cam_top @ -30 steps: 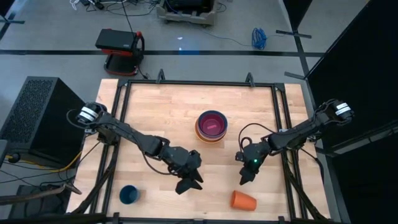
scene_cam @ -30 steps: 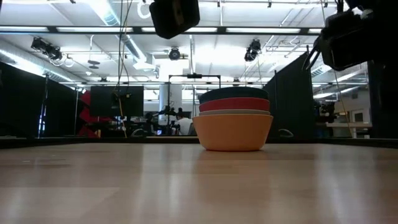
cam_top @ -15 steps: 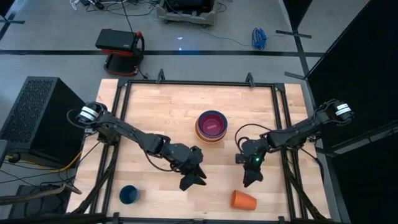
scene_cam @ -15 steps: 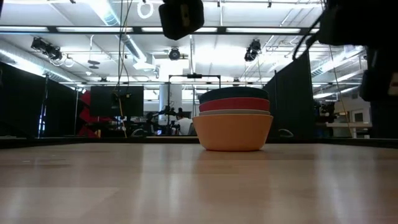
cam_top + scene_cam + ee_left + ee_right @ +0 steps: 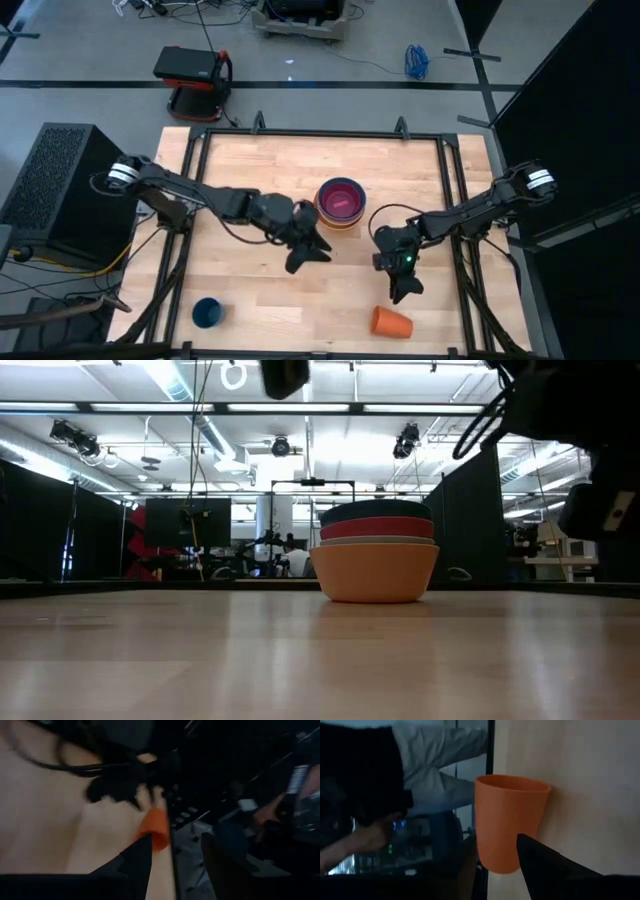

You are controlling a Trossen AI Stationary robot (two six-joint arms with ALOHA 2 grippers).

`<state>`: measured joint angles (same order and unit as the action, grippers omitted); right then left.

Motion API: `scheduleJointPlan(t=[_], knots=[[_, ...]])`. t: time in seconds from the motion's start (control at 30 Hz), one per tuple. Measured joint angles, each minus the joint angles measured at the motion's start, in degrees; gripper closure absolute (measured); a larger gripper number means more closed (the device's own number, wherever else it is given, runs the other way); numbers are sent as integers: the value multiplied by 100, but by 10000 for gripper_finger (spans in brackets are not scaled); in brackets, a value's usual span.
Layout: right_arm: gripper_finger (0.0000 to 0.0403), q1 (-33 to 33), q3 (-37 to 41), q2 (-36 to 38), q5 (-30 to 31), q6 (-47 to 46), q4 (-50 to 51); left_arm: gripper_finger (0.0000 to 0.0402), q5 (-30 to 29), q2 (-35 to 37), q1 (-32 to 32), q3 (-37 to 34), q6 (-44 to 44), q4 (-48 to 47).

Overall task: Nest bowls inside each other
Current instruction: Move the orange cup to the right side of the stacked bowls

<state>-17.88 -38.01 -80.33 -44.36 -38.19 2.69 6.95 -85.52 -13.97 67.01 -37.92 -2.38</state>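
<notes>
Table (image 5: 250, 160): my bowl stack (image 5: 340, 203) sits centre, all five nested, magenta-pink on top. Left gripper (image 5: 308, 253) just beside it, fingers apart, empty. Right gripper (image 5: 400, 290) above the fallen orange cup (image 5: 391, 322); fingers, cannot tell. Dark blue cup (image 5: 207, 312) near front-left corner.

You had a pale wooden bench (image 5: 250, 170) in a black metal frame (image 5: 320, 133), standing on a grey floor (image 5: 100, 50). A red-and-black case (image 5: 192, 72), a coil of blue cable (image 5: 417, 62) and a black perforated cabinet (image 5: 55, 185) stood around it. Beyond, long ceiling lights (image 5: 330, 407) and dark partitions (image 5: 470, 520) filled the hall.
</notes>
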Motion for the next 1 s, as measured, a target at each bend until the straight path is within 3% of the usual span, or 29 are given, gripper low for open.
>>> scheduleJointPlan(t=[0.33,0.63,1.0], knots=[[268,63,-565,-687,-283,1055,456,243,-367,840,249,1,320,-1310],[262,113,-1217,-1237,-412,2379,1595,243,-592,1035,249,1,290,-1591],[237,106,-1552,-1305,-467,2675,1616,243,-880,1489,375,2,381,-2047]])
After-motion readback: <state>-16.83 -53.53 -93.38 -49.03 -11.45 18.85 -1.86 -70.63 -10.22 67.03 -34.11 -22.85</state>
